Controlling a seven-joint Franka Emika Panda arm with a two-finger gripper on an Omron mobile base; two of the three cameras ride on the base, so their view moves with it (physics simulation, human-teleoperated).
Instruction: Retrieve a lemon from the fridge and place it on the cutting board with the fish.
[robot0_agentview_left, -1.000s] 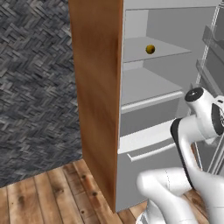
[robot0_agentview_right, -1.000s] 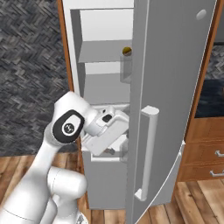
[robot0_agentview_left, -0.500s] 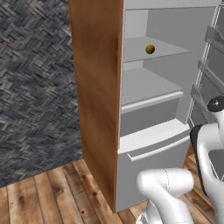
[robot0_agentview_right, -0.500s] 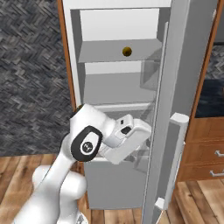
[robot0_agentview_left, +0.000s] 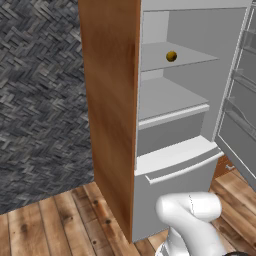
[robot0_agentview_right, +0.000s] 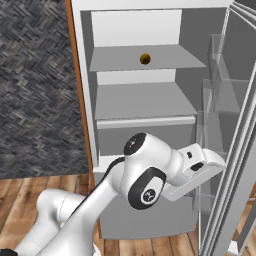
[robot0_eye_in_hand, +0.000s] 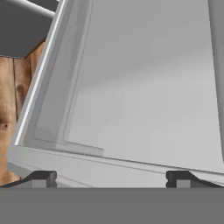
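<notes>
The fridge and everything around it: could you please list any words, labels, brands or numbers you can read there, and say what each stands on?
None: no readable text anywhere.
The fridge, its open door and the lemon carry no label.
The round marks on the arm's joint are too small to read.

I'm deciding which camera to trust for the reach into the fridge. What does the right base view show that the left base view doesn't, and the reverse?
Right base view: the arm's wrist and hand down by the inside of the open door, well below the lemon.

Left base view: the fridge's wood-brown side panel face-on, the lower drawer with its bar handle, and just the arm's base link at the bottom.

Both: the open fridge, the lemon on the upper shelf, the herringbone wall and wooden floor.
</notes>
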